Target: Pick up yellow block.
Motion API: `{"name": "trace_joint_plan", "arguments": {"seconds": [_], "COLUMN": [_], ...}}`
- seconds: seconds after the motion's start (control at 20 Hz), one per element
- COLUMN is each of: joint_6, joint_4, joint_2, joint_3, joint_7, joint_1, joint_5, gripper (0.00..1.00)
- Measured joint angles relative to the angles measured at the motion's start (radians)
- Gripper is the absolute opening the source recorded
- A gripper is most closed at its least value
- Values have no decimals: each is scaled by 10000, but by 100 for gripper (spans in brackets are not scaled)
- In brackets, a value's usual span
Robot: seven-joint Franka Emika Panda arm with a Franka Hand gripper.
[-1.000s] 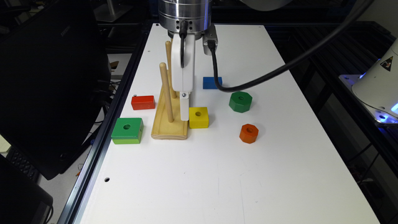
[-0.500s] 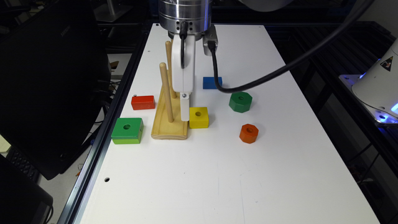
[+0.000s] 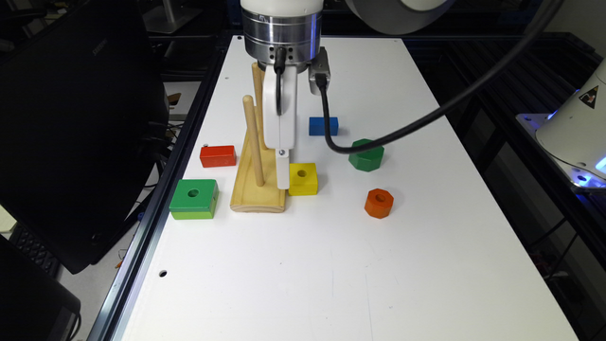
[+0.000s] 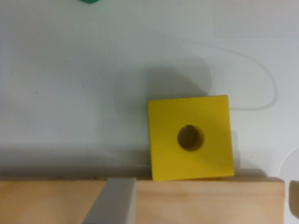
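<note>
**End effector low beside the yellow block, not yet on it**

Bright yellow square wooden block with a round centre hole (image 3: 303,178) sits flat on the white worktop (image 3: 331,265), one edge pressed against, or just beside, the long side of the pale wooden peg stand (image 3: 258,189). Wrist view confirms: yellow block (image 4: 190,138) butts up to the stand's base (image 4: 210,203), hole facing up. Block not lifted.

White end effector (image 3: 282,176) hangs straight down from the arm, tip low, just beside the block on the stand side. It looks to sit over the stand's edge, not centred on the block. One grey finger (image 4: 114,200) shows in the wrist view over the wood; the other is not clear, but the end effector stands fully open. Nothing held, by my read.

Why it matters: the stand blocks one face of the block, so a finger likely has no room on that side. Judgement: a grasp across the two free faces, parallel to the stand's edge, looks safer. Risk: a finger lands on the base or catches the upright dowel (image 3: 253,142).

Others well apart from the target: green square block (image 3: 194,199), red rectangular block (image 3: 218,156), blue block (image 3: 323,126), green octagonal block (image 3: 366,155), orange octagonal block (image 3: 379,203).
</note>
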Motion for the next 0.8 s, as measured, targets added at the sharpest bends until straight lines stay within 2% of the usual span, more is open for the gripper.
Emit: {"name": "trace_joint_plan", "arguments": {"seconds": [0.15, 0.35, 0.6, 0.8], "joint_6": [168, 168, 157, 153], "joint_4": [18, 31, 26, 21], "joint_2": [185, 186, 186, 186], "joint_3": [-20, -21, -11, -11], "joint_7": [0, 0, 89, 98], "joint_1": [2, 8, 105, 110], "joint_5": [-17, -17, -17, -17], "gripper": [100, 100, 100, 100]}}
